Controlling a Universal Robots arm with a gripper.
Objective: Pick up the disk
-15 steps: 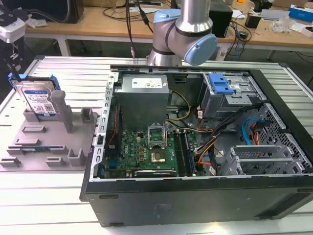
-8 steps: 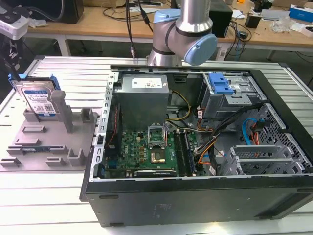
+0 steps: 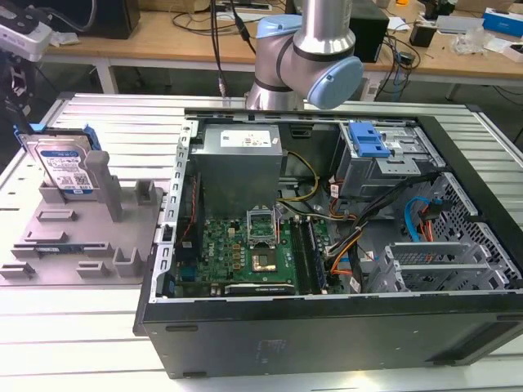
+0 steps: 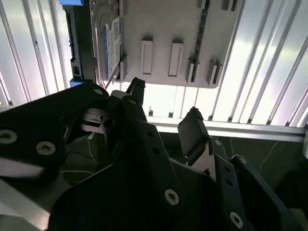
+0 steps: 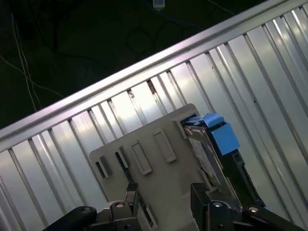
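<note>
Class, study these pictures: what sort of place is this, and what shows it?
Most likely a robotics lab or workshop: a robot arm, an opened computer case on a ribbed metal table, and cable-strewn workbenches behind.

Brushed silver-metal tubular arm (image 3: 315, 28) with grey joint housings and rounded pale-blue plastic joint caps (image 3: 335, 82). Matte black two-fingered hand (image 4: 163, 103), recorded in both wrist views, is built of flat, angular linkage plates. The plates are pinned with round silver screw heads (image 4: 172, 196). Fingers (image 4: 192, 127) are black and blocky with chamfered tips and a dull sheen.
</note>
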